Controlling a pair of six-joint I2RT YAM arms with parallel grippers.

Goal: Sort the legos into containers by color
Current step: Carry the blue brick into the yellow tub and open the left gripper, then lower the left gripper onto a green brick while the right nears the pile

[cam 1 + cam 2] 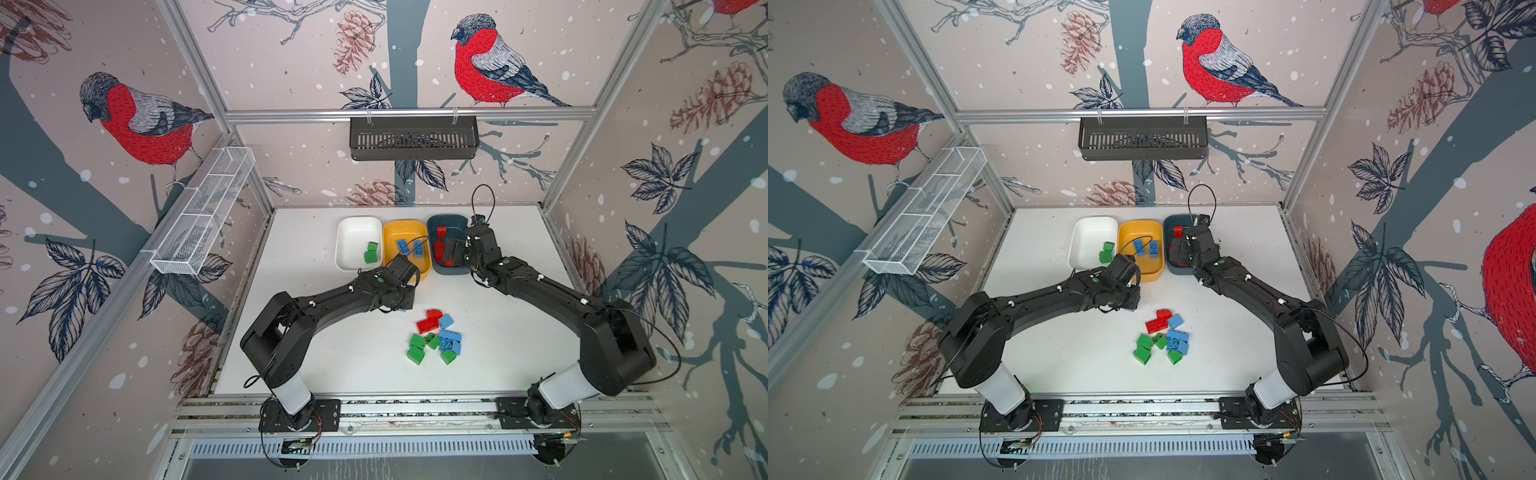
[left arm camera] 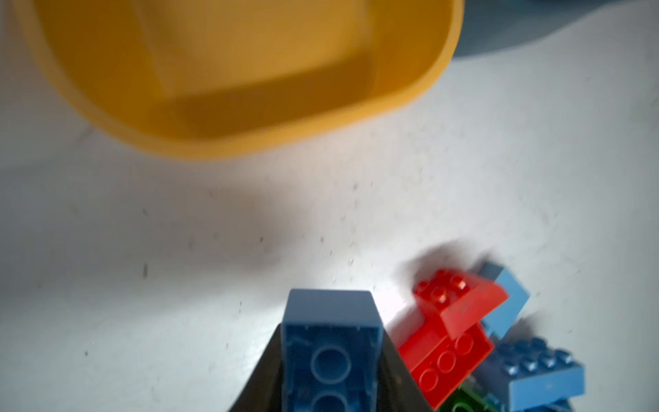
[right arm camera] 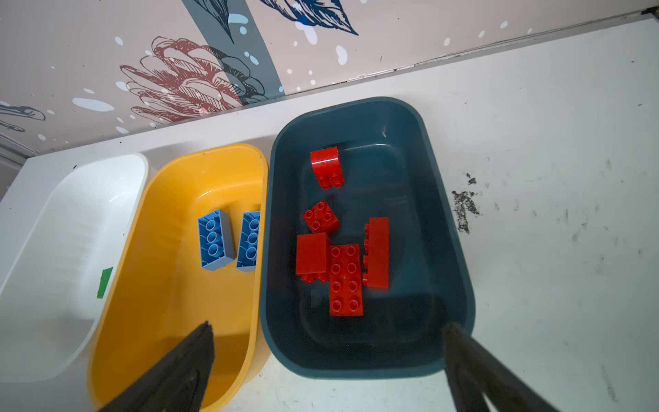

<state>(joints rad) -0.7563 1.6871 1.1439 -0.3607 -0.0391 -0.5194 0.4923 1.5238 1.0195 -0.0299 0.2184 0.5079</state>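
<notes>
The left arm reaches from its near-left base with the elbow bent and the forearm running right toward the middle of the white tabletop [image 1: 332, 353]. Its wrist is turned down just near of the shallow yellow plastic tub [image 1: 405, 228]. The left gripper [image 2: 330, 374] is clamped on a blue studded plastic brick [image 2: 330, 342]. The dark fingers [image 2: 264, 385] press its two long sides, and its hollow underside faces the wrist camera. Whether it is clear of the table cannot be told. Just right of it lies the loose pile of red, blue and green bricks [image 1: 436, 338], in the middle of the table. The right arm stretches from its near-right base toward the far left, its wrist over the near edge of the shallow dark teal plastic tub [image 3: 392, 149]. The right gripper [image 3: 328, 326] hangs over that tub with its fingers spread wide and nothing between them. Five red bricks [image 3: 346, 278] lie on the tub floor beyond the fingertips, apart from them. The three tubs stand side by side at the far edge of the table. The yellow one is in the middle and holds two blue bricks [image 3: 214, 240]. The shallow white plastic tub [image 1: 347, 232] on the left holds green bricks [image 1: 371, 253].
</notes>
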